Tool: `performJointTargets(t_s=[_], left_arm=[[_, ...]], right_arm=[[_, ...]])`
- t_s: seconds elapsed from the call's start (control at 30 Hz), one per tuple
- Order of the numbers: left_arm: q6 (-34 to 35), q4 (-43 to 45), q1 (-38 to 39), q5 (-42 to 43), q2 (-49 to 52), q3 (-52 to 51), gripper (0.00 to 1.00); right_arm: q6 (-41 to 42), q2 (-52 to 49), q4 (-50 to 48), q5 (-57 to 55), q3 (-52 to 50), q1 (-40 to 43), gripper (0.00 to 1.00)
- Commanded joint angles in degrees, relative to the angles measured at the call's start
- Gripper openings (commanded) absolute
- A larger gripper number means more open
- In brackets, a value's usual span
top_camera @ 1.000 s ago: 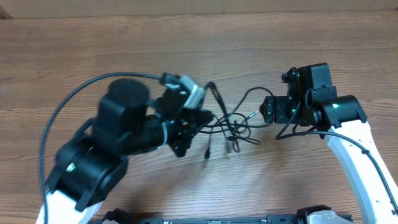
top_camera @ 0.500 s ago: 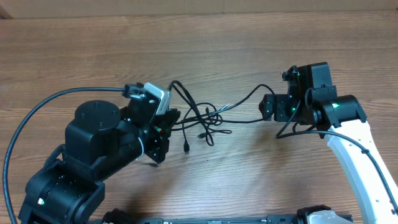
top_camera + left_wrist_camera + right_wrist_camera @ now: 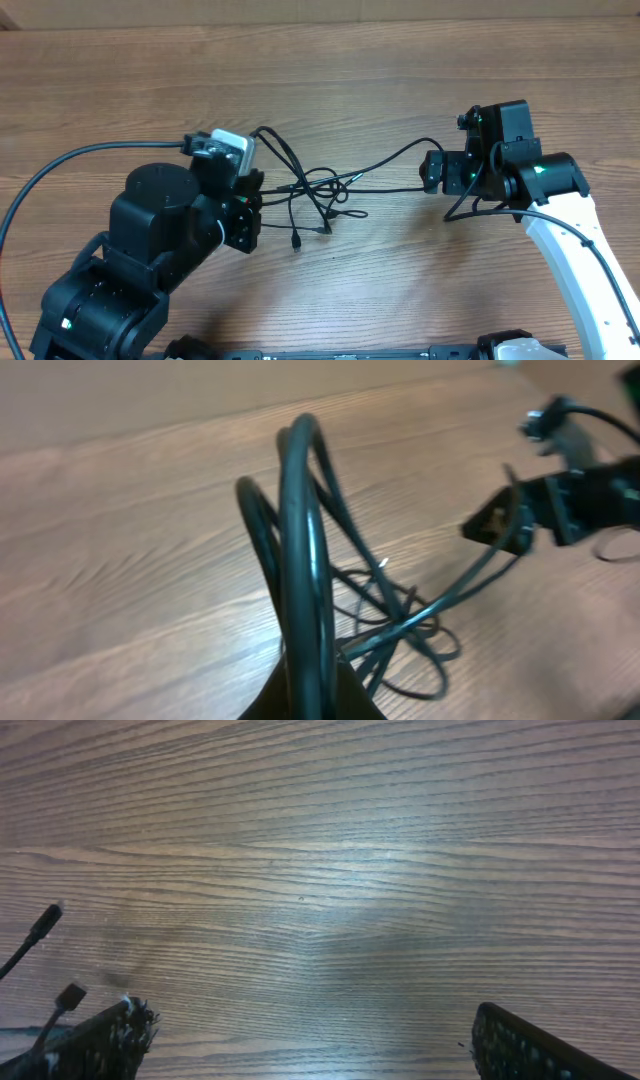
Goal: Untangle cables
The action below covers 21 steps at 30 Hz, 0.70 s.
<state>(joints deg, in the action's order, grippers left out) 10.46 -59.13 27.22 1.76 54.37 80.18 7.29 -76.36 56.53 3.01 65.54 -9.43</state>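
The cables (image 3: 318, 196) hang as a loose black tangle above the middle of the table. My left gripper (image 3: 254, 192) is shut on a loop of them at the tangle's left side. That loop rises straight out of the left gripper (image 3: 310, 702) in the left wrist view, where the cables (image 3: 300, 530) arch upward. Two strands run right toward my right gripper (image 3: 432, 172). The right gripper (image 3: 310, 1035) stands wide open over bare wood with nothing between its fingers (image 3: 108, 1035). Two small plug ends of the cables (image 3: 44, 924) show just outside its left finger.
Wooden table (image 3: 400, 80) all around. The left arm's thick black wire (image 3: 60, 175) arcs over the table's left part. The right arm (image 3: 565, 490) shows at the far right in the left wrist view.
My left arm has pulled back to the left with the loop, dragging the tangle left and stretching two strands out toward the right gripper. The right arm has stayed in place.
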Motion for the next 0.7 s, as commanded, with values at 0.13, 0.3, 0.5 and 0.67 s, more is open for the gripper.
performJointTargets(t_s=[0.13, 0.3, 0.5, 0.67], left_arm=[[11.8, -3.3, -0.7, -17.1, -0.9, 0.6, 0.04], [14.9, -4.8, -0.7, -20.2, -0.9, 0.6, 0.04], [14.9, -5.2, -0.7, -20.3, -0.9, 0.6, 0.04], [14.8, -4.9, -0.7, -20.2, -0.9, 0.6, 0.04]], right_arm=[[1.5, -0.2, -0.2, -1.9, 0.3, 0.2, 1.00], [3.0, -0.2, -0.2, 0.1, 0.3, 0.2, 1.00], [3.1, -0.2, 0.4, 6.8, 0.3, 0.2, 1.00], [3.2, -0.2, 0.8, 10.0, 0.3, 0.2, 1.00]])
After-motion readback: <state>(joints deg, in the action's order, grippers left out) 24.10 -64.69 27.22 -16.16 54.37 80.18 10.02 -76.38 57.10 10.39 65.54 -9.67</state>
